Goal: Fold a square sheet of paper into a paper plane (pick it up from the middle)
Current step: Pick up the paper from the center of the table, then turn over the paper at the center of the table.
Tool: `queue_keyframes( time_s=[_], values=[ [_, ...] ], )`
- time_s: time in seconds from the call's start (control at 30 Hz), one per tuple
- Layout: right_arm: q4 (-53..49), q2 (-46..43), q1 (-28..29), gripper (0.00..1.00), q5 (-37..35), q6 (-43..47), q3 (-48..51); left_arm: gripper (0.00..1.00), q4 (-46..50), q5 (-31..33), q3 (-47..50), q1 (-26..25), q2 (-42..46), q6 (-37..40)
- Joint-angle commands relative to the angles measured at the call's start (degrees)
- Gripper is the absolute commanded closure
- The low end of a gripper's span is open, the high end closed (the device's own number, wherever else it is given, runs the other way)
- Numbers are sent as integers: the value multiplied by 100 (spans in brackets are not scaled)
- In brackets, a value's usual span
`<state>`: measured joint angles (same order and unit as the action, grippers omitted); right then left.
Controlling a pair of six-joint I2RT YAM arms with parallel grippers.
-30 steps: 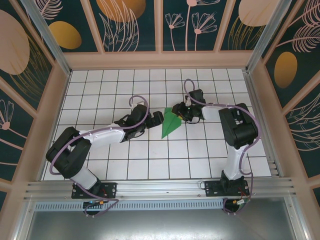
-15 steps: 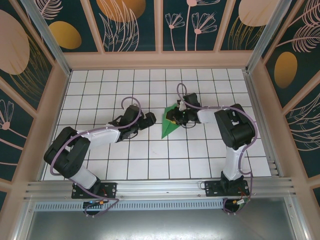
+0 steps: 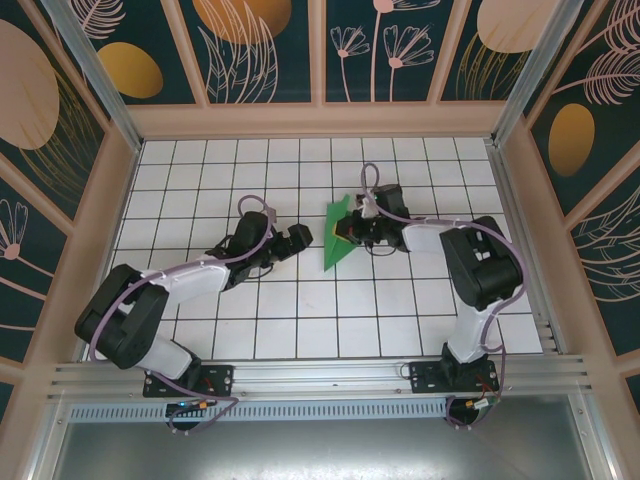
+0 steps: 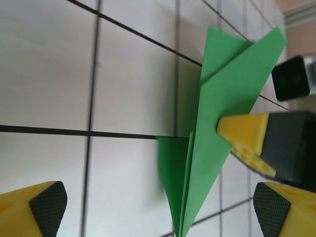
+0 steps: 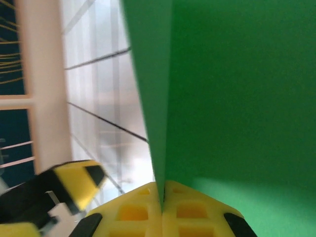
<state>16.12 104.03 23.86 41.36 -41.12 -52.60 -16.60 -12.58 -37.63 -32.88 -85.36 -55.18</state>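
Pinching: your right end effector (image 3: 352, 230) has its fingers pressed together on the paper plane (image 3: 333, 238), gripping the wide rear half from the plane's right side.
Right wrist view: the two yellow fingers (image 5: 133, 212) of the right end effector (image 5: 162, 190) meet flush at the bottom of the frame. A folded edge of the paper plane (image 5: 237, 89) is clamped between them, and the green sheet rises straight up from the grip.
Left end effector: your left end effector (image 3: 298, 237) is spread wide, just to the left of the plane and apart from it.
Left wrist view: the black-padded yellow tips of the left end effector (image 4: 158, 210) sit in the two lower corners. The paper plane (image 4: 212, 133) lies ahead of them, and one yellow finger of the right end effector (image 4: 244, 131) presses on its right edge.
Plane position: near the middle of the table (image 3: 300, 320), between the two end effectors. The pointed nose aims toward your near edge and slightly left, and the broad tail points toward the far wall.
Plane shape: a slim green dart with a centre crease, with layered folds showing at the nose.
Contact with table: you cannot tell whether the nose rests on the tiles.
Table: white tiles with dark grid lines.
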Motion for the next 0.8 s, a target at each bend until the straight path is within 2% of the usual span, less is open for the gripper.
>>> queue_keyframes(
  time_s=[0.0, 0.23, 0.5, 0.77],
  values=[
    [1010, -401, -146, 99, 832, -367, 94, 1, -866, -777, 158, 50, 222, -261],
    [1835, -501, -96, 98, 1554, -1095, 142, 1, -2424, -1746, 293, 46, 46, -787],
    [2111, -533, -26, 98, 1705, -1489, 132, 5, -3482, -2077, 346, 46, -501, -1312],
    [2211, -457, -5, 98, 1813, -1691, 85, 22, -3922, -2147, 379, 49, -720, -1537]
  ],
)
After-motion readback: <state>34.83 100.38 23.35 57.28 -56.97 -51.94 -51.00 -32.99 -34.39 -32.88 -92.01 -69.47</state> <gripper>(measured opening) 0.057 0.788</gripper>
